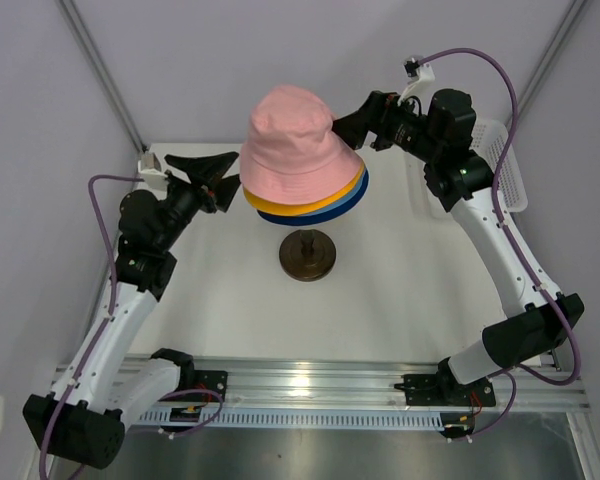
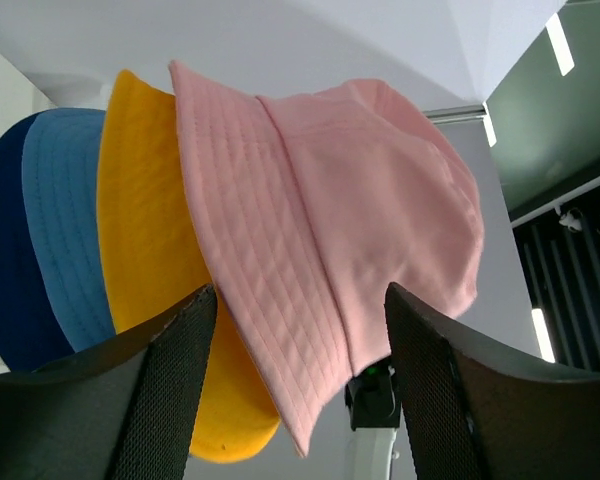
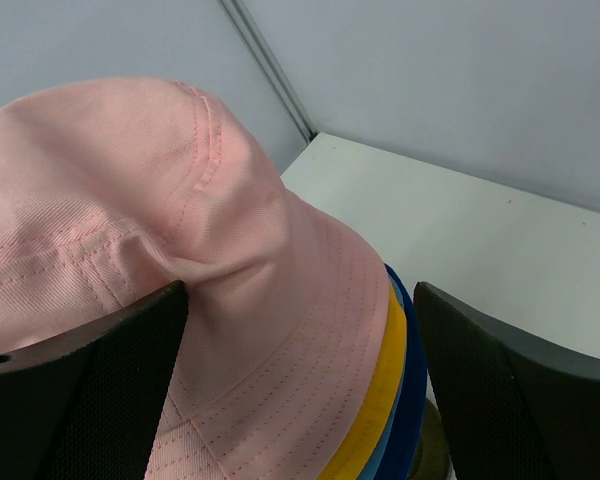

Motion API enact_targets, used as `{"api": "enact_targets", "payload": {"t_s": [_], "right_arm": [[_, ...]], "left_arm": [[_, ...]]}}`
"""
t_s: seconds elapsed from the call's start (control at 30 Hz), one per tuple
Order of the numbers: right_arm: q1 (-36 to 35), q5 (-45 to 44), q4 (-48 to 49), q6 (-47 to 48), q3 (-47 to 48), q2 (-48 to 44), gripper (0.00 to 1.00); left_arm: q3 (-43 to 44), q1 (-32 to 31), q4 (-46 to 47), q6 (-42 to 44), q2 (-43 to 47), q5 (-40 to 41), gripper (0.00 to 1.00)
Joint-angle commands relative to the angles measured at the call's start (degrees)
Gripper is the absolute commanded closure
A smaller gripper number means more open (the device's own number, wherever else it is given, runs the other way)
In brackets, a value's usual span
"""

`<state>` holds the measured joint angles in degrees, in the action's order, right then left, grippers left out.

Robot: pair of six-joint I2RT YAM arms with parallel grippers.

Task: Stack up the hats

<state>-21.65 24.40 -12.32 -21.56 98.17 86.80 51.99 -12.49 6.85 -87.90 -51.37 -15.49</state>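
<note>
The hats sit in one stack over the dark round base (image 1: 307, 254): the pink hat (image 1: 298, 142) on top, then the yellow-orange brim (image 1: 332, 203), the light blue brim (image 1: 352, 198) and the dark blue brim (image 1: 310, 221). My left gripper (image 1: 235, 170) is open at the stack's left brim; in the left wrist view the pink hat (image 2: 360, 220), yellow-orange hat (image 2: 150, 230), light blue hat (image 2: 65, 220) and dark blue hat (image 2: 10, 270) hang just beyond its jaws. My right gripper (image 1: 345, 132) is open at the right side, its jaws straddling the pink brim (image 3: 280, 380).
A white mesh basket (image 1: 507, 165) stands at the back right behind the right arm. The dark hat stand is bare below the hats. The cell walls and corner posts enclose the white table (image 1: 220, 290). The right arm's wrist (image 2: 372, 405) shows behind the pink hat.
</note>
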Motion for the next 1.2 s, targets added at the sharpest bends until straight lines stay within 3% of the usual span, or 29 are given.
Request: {"api": "enact_targets", "payload": {"t_s": [0.0, 0.2, 0.3, 0.33, 0.4, 0.53, 0.7, 0.9, 1.17], "right_arm": [[-1.03, 0.38, 0.19, 0.91, 1.59, 0.56, 0.03], [-1.03, 0.38, 0.19, 1.0, 1.59, 0.56, 0.03], [-1.11, 0.91, 0.63, 0.91, 1.59, 0.73, 0.05], [-1.03, 1.08, 0.54, 0.91, 1.5, 1.0, 0.05], [-1.03, 1.17, 0.37, 0.73, 1.41, 1.17, 0.06], [-1.11, 1.17, 0.54, 0.64, 0.97, 1.44, 0.06], [-1.03, 0.82, 0.54, 0.47, 0.53, 1.61, 0.05], [-1.03, 0.73, 0.98, -0.23, -0.08, 2.22, 0.05], [-1.11, -0.58, 1.59, 0.03, 0.44, 4.25, 0.05]], "left_arm": [[0.3, -0.69, 6.15, -3.6, -3.11, -2.71, 0.3], [0.31, -1.13, 6.68, -4.83, -4.7, -2.18, 0.39], [0.48, -1.13, 7.91, -4.83, -4.87, -1.92, 0.65], [0.57, -1.13, 7.57, -4.65, -5.14, -1.92, 0.86], [0.84, -1.13, 7.47, -3.95, -5.93, -2.79, 0.99], [-1.0, -1.22, 6.86, -1.67, -7.6, -4.64, 0.99], [-9.78, -2.01, 8.88, -1.67, -6.82, -4.82, 0.99], [-9.8, -6.31, 0.27, 7.21, -2.51, 2.82, 0.99], [-8.04, -11.23, -1.41, 10.73, -4.52, 2.56, 0.98]]}}
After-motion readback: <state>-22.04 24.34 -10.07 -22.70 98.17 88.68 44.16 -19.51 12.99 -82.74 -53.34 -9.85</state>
